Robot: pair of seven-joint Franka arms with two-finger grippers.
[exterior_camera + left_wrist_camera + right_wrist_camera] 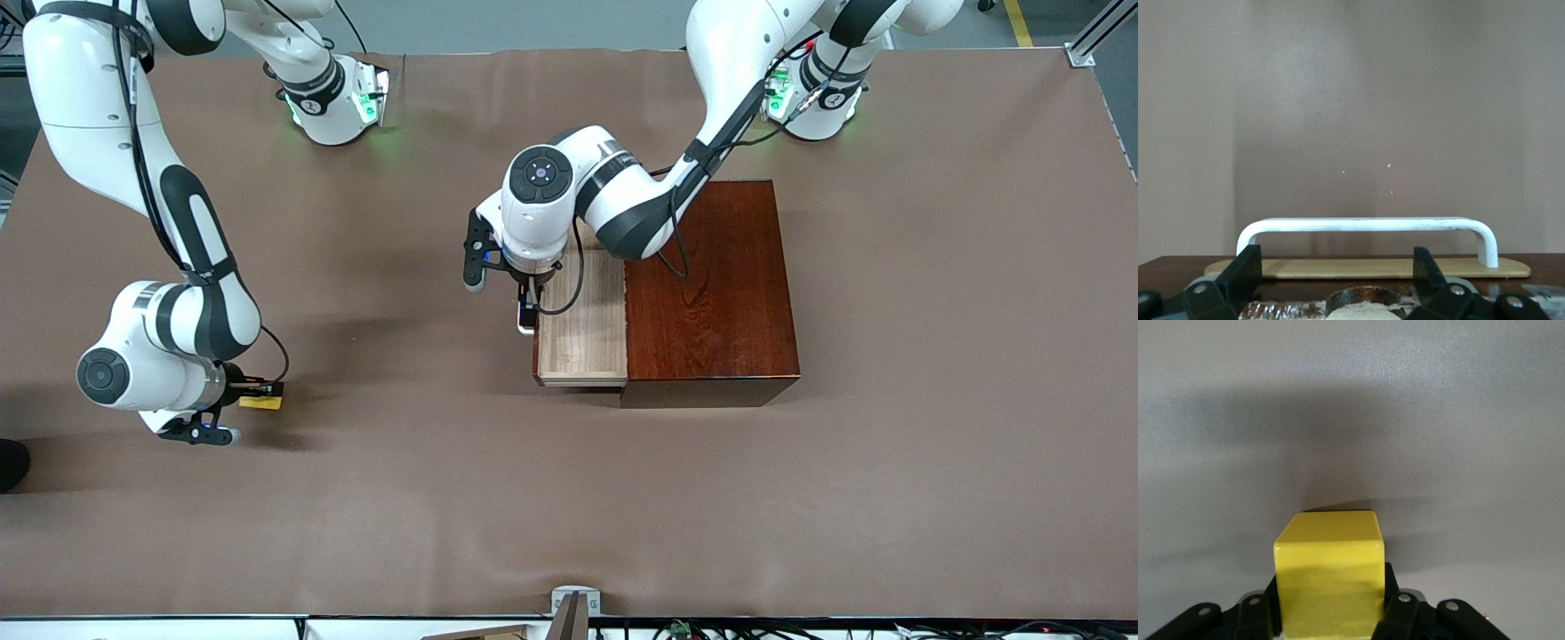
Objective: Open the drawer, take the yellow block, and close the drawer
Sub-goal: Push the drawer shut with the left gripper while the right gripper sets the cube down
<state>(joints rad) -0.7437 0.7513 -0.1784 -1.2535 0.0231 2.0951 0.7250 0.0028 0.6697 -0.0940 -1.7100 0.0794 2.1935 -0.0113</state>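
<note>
The drawer (587,333) of pale wood stands pulled out of the dark reddish-brown box (711,284), toward the right arm's end of the table; the part of its inside that shows is bare. Its white bar handle (1365,225) lies just past my left gripper (1337,270), which is open, black fingers (1245,270) wide apart with nothing between them. In the front view the left gripper (526,313) hangs at the drawer's handle edge. My right gripper (258,396) is low over the mat toward the right arm's end, shut on the yellow block (1330,567), which also shows as a yellow block (261,403) in the front view.
A brown mat (800,498) covers the whole table. The left arm's elbow (640,213) hangs over the box and drawer. A small metal bracket (575,603) sits at the table edge nearest the front camera.
</note>
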